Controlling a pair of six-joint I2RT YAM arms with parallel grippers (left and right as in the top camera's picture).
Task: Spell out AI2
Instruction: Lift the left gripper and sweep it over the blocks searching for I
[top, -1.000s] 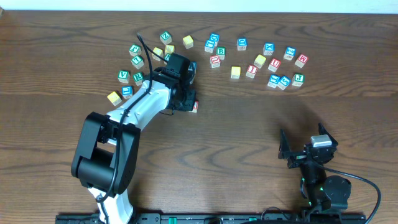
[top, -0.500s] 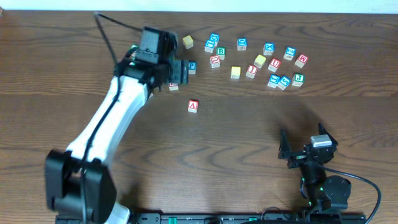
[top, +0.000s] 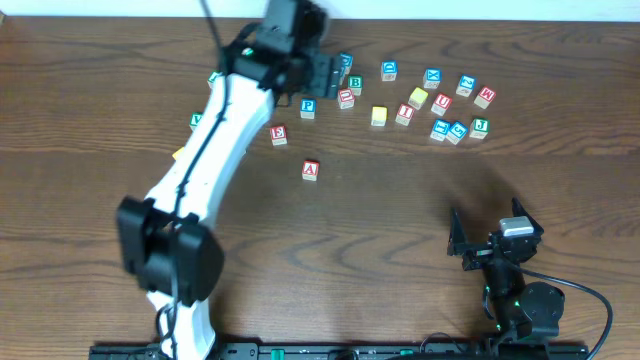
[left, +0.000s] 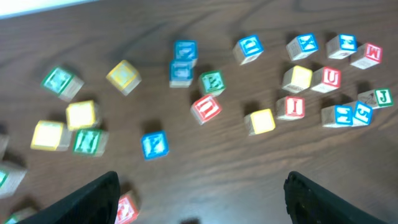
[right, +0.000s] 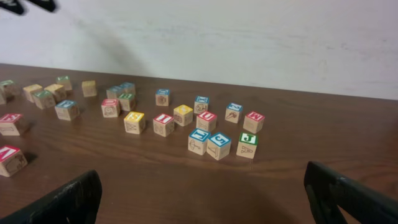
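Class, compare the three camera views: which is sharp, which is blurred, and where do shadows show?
Overhead: evenly lit, the red A block crisp, the left gripper slightly smeared. Left wrist: everything soft, letters such as on the blue block hard to read. Right wrist: sharpest, the green J block legible, with a faint shadow on the wall.

The left arm (top: 228, 128) has a long white link between bulky black joint housings with rounded corners, and a thin black wire (top: 205, 150) runs along the white shell. Its wrist block is black. The left claw (left: 200, 180) has two matte black fingers (left: 93, 199) with slanted tips. The right arm (top: 520, 300) is black all over, topped by a small grey block and dotted with green lights. A black cable (top: 592, 288) loops from its side. The right claw (right: 202, 186) has matching dark fingers.
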